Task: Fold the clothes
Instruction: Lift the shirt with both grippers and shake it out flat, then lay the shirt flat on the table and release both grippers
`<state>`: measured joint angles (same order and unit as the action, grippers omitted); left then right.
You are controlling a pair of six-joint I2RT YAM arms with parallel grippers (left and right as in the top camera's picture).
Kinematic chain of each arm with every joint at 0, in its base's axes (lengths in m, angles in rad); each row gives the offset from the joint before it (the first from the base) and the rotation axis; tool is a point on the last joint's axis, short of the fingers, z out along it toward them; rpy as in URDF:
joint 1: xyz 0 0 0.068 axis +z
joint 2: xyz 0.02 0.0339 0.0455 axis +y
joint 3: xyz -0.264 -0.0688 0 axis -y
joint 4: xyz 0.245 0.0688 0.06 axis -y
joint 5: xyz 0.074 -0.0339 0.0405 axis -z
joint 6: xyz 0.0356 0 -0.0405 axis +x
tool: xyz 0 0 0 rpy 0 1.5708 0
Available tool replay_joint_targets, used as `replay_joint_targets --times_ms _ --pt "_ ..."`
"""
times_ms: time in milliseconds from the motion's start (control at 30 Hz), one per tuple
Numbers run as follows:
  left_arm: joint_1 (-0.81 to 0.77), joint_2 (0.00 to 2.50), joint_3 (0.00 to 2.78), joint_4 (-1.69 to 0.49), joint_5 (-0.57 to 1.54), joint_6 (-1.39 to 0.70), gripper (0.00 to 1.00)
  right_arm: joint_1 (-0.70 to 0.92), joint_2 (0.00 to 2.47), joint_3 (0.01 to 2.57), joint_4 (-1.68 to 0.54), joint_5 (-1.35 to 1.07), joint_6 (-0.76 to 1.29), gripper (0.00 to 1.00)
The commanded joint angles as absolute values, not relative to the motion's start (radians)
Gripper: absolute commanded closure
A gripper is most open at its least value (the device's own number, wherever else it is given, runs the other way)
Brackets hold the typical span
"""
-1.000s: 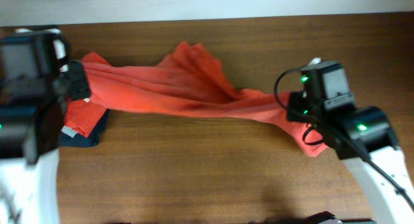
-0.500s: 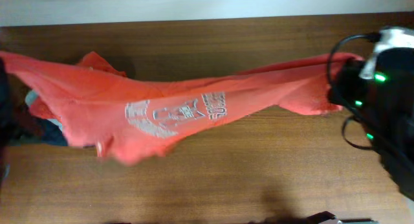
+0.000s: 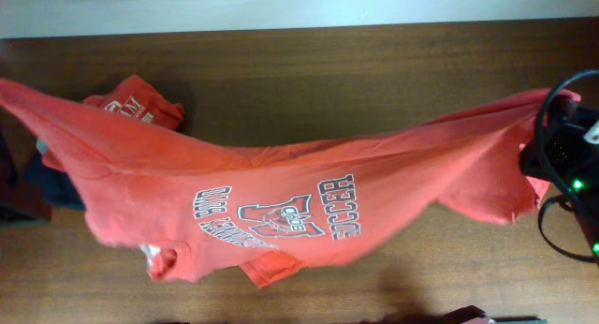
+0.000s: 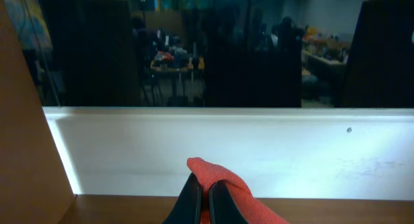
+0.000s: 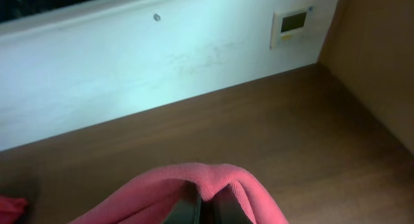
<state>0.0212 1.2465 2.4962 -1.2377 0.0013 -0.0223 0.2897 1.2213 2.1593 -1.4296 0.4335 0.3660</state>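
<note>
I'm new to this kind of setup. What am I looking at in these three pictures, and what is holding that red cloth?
Two robot arms with two-finger grippers work at a wooden table. One picture is from a fixed camera above; the others come from a camera on each wrist. The left gripper and right gripper are each shut on one orange-red T-shirt, stretched between them, print showing. On the left of the overhead view lie a smaller folded red shirt and a navy garment.
</note>
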Motion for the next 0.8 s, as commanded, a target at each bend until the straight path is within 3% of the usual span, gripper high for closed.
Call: replay_joint_targets --times_ms 0,333,600,667,700,767 --pt "0.026 1.319 2.503 -1.231 0.009 -0.006 1.00 0.292 1.264 2.171 -1.430 0.499 0.372 0.96" --pt "0.025 1.618 2.503 -1.223 0.115 -0.006 1.00 0.233 1.520 2.171 -1.431 0.575 0.373 0.96" --pt "-0.057 1.922 2.503 -1.129 0.118 0.030 1.00 0.049 1.836 2.171 -1.281 0.381 0.328 0.95" --pt "-0.082 2.000 2.503 -1.082 0.112 0.032 1.00 0.019 1.902 2.171 -1.204 0.282 0.254 0.87" --pt "-0.093 2.042 2.503 -1.052 0.110 0.042 0.96 0.003 1.937 2.171 -1.155 0.229 0.213 0.76" --pt "-0.108 2.102 2.503 -1.003 0.101 0.053 0.72 -0.016 1.982 2.171 -1.099 0.189 0.177 0.49"
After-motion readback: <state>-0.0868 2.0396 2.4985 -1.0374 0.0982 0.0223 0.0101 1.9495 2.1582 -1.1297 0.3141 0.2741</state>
